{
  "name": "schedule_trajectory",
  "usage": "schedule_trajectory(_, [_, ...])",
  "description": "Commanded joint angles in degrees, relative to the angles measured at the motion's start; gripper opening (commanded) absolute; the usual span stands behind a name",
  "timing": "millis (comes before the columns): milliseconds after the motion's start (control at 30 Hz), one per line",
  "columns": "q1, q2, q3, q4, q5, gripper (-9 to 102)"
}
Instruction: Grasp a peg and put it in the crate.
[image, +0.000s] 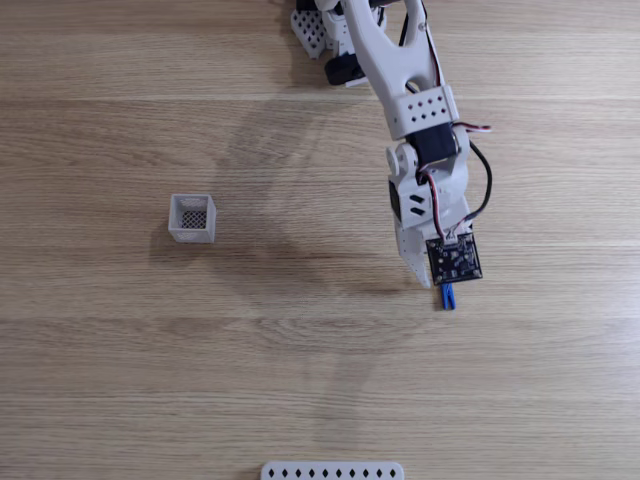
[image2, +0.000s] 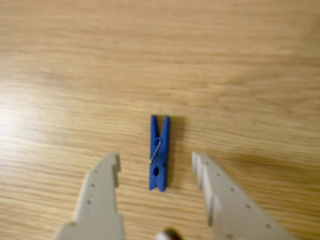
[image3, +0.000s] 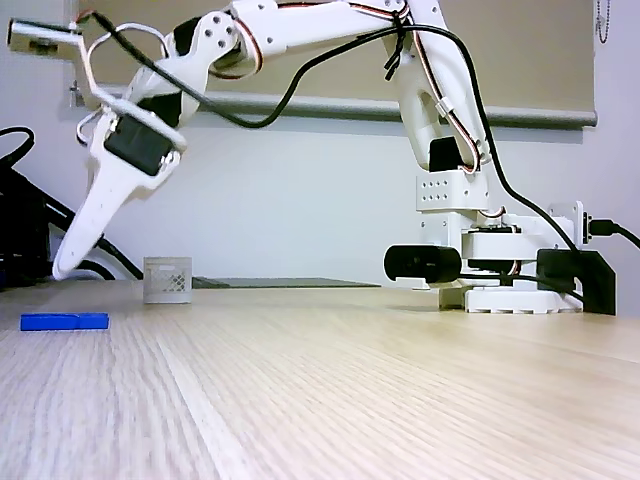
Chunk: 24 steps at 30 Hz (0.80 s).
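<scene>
The hand (image2: 156, 170) is held open above the peg (image2: 159, 152), which is seen flat on the tabletop (image2: 240, 60), between the fingers (image2: 102, 192).

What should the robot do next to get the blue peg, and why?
Probably lower straight down, then close. In the wrist view the open tool already straddles the peg, one finger on each side, and the low fixed view shows its tip above the table, not yet touching the peg.
</scene>
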Motion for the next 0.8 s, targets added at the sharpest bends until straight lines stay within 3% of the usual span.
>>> schedule_trajectory(0, [-0.2,1.1,-5.5,-0.5,0.4,26])
schedule_trajectory(333, [-1.5,-1.5,-4.9,-0.6,0.6,25])
schedule_trajectory(433, [-1.8,-1.5,-4.8,-0.5,1.8,17])
schedule_trajectory(567, [-1.8,-1.5,-4.8,-0.9,5.4,-3])
schedule_trajectory(767, [-1.7,-1.0,-4.6,-1.6,7.1,-1])
